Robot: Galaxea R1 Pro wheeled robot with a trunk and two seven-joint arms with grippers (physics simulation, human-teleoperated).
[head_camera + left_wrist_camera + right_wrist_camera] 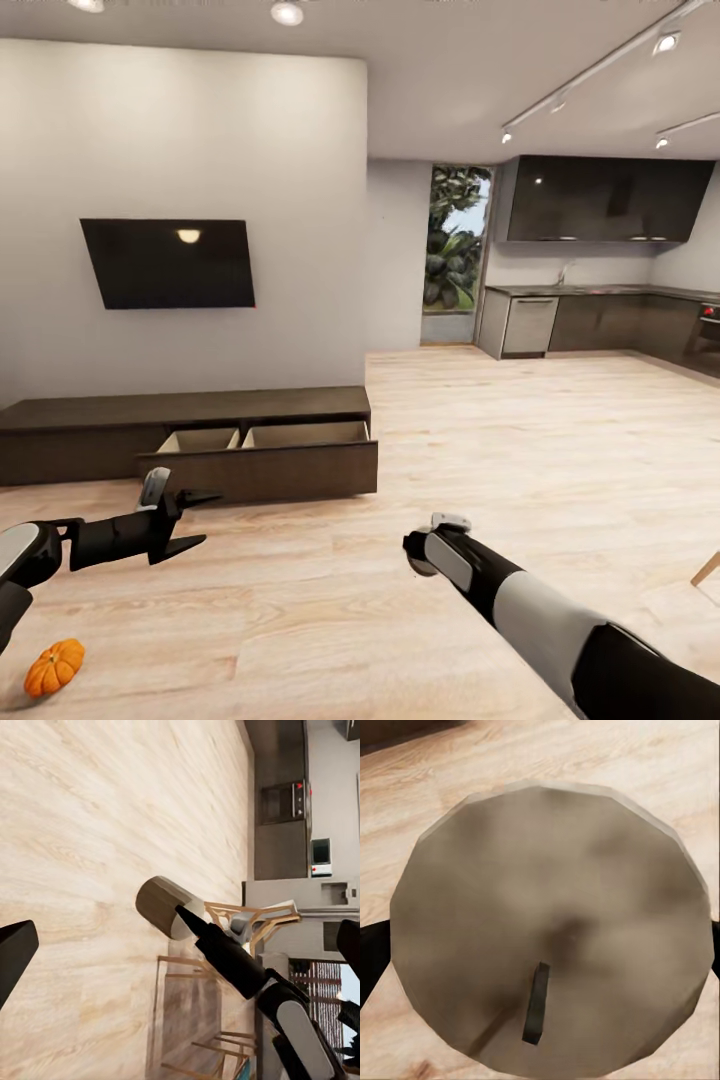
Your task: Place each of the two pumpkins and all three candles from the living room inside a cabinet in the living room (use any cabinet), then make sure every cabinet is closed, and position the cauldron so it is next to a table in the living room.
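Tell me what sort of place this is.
Most likely an open-plan home: a living area with a wall-mounted TV above a low TV cabinet, one drawer open, running into a dark kitchen over wood flooring.

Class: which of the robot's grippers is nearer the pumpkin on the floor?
Left. The left gripper hangs open just above and beside the pumpkin; the right gripper, holding a candle, is farther across the floor.

Blk arms w/ white-grey forearm shells

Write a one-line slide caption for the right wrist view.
Right gripper shut on a grey-beige candle, its flat top and dark wick facing the camera, above the pale wood floor.
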